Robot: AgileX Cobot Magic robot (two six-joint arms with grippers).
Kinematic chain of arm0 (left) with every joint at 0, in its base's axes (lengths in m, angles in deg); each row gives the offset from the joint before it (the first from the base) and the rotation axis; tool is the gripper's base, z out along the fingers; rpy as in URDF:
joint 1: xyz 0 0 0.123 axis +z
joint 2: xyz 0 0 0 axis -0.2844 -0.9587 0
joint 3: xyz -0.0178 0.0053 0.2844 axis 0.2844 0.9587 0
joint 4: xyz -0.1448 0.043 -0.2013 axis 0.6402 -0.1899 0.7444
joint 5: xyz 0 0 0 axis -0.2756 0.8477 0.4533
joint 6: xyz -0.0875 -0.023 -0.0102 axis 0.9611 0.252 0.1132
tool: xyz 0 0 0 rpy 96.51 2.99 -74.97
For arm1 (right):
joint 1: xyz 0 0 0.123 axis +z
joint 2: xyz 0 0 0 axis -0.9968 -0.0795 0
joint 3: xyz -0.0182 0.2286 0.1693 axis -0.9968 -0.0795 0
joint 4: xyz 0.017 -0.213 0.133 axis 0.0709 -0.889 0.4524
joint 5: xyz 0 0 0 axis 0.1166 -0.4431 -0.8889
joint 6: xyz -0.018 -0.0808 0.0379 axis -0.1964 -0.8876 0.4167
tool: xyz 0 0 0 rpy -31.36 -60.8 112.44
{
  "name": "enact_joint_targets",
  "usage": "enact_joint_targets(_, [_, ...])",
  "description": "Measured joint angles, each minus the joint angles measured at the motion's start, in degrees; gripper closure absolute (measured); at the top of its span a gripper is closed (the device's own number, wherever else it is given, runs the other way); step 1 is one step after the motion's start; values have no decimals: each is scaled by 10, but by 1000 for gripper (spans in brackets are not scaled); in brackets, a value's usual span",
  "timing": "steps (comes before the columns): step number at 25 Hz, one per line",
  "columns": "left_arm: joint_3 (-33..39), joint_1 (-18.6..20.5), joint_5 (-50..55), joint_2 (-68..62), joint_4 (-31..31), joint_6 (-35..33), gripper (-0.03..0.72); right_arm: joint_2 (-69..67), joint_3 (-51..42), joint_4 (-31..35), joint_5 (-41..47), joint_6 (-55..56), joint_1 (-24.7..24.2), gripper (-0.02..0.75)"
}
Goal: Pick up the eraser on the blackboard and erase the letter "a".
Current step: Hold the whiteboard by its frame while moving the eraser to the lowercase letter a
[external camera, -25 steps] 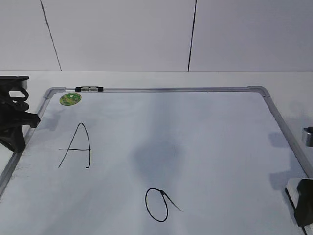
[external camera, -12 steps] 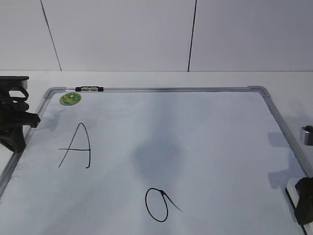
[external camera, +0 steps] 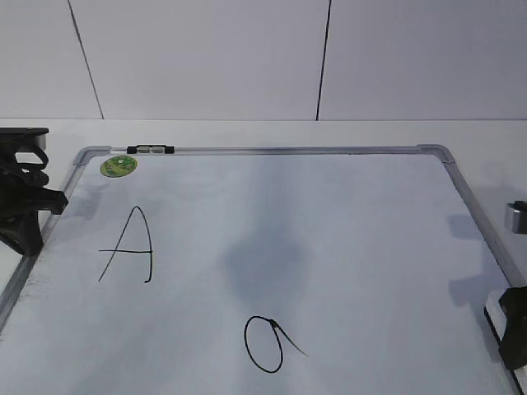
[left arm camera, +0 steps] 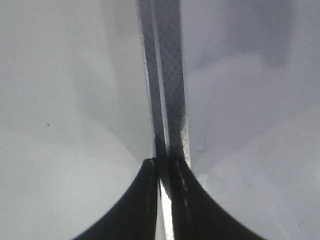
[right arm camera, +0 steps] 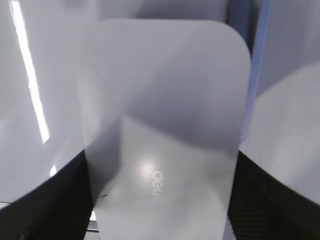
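Observation:
The blackboard (external camera: 346,206) is a white board with a silver frame lying flat on the table. The letter "a" (external camera: 265,344) is a black loop with a tail near the board's front edge. The eraser (right arm camera: 165,90) is a white rounded block with small grey lettering. It lies at the board's right edge between the fingers of my right gripper (right arm camera: 161,155), which press on both its long sides. In the exterior view only a white sliver of the eraser (external camera: 492,311) shows beside the right gripper (external camera: 515,329). My left gripper (left arm camera: 164,162) is shut and empty over the board's left frame (left arm camera: 167,75).
A capital "A" (external camera: 128,247) is drawn on the board's left half. A round green disc (external camera: 118,165) sits at the far left corner, beside a small clip (external camera: 151,149) on the frame. The left arm (external camera: 25,206) rests at the board's left edge.
The right gripper has moved slightly up in the exterior view, and less of the eraser's white edge shows. The left arm has not moved.

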Motion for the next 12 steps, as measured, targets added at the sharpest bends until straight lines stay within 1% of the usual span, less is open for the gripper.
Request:
enact_joint_targets(5, [0, 0, 0, 0, 0, 0, 663, 0, 23, 0, 25, 0, 0, 186])
enact_joint_targets(12, [0, 0, 0, 0, 0, 0, 663, 0, 24, 0, 32, 0, 0, 187])
